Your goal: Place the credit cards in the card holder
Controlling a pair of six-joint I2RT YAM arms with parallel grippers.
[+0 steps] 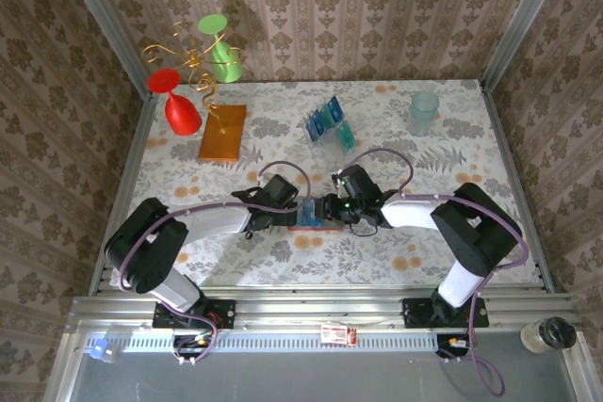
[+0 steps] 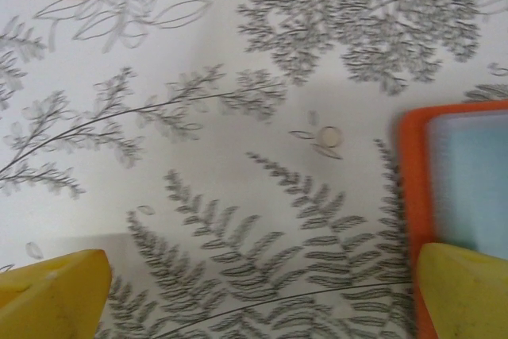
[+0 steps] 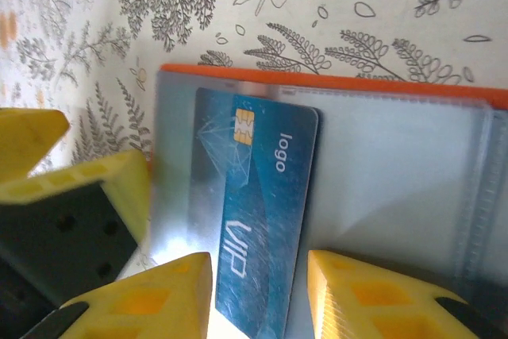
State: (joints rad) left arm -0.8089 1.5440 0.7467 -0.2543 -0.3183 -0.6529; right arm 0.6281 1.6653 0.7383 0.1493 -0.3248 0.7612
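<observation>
Floral counter [image 1: 471, 157]: the card holder [image 3: 357, 85] lies open near centre, pockets up. My left tool [image 2: 258, 295], spread wide, seems to steady its nine o'clock edge. My right tool [image 3: 259, 275], narrowly parted, straddles a blue credit card [image 3: 262, 188] at the pocket.

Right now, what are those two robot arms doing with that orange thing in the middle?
They are filling the open orange card holder lying on the table. The right claw hangs over it, fingers apart, a blue credit card lying between them on the holder's clear pocket. The left claw is wide open, one finger at the holder's orange edge. More blue cards wait in a clear rack farther back.
</observation>
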